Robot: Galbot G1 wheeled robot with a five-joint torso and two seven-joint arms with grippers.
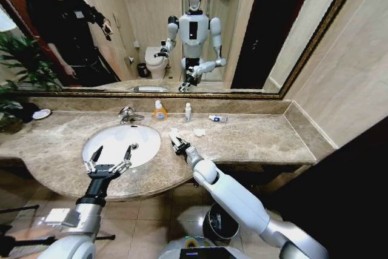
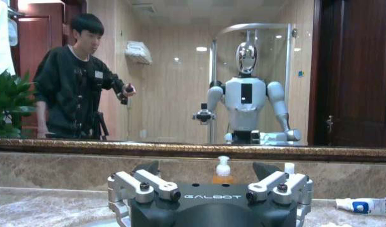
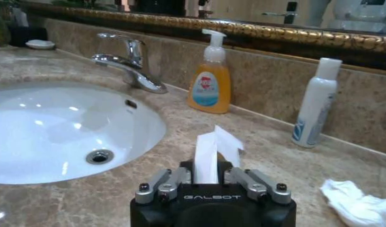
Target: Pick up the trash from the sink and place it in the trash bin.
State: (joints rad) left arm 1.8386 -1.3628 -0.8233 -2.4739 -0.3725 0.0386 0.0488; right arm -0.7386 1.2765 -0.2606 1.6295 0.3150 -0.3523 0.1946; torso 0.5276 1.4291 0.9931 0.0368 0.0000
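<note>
My right gripper [image 1: 177, 145] hovers over the counter just right of the sink [image 1: 115, 141], closing on a flat white packet [image 3: 212, 151] that sticks up between its fingers. A crumpled white scrap [image 1: 199, 131] lies on the marble beside it, also seen as the scrap [image 3: 357, 205] in the right wrist view. A slim white tube [image 1: 218, 118] lies near the back wall. My left gripper [image 1: 109, 162] hangs open over the sink's front rim, holding nothing. The black trash bin [image 1: 219, 222] stands on the floor under the counter, below my right arm.
An orange soap bottle [image 1: 160, 111], a small white bottle [image 1: 188, 111] and the chrome faucet [image 1: 127, 114] line the back of the marble counter [image 1: 267, 141]. A plant [image 1: 15, 71] stands at the far left. A mirror covers the wall behind.
</note>
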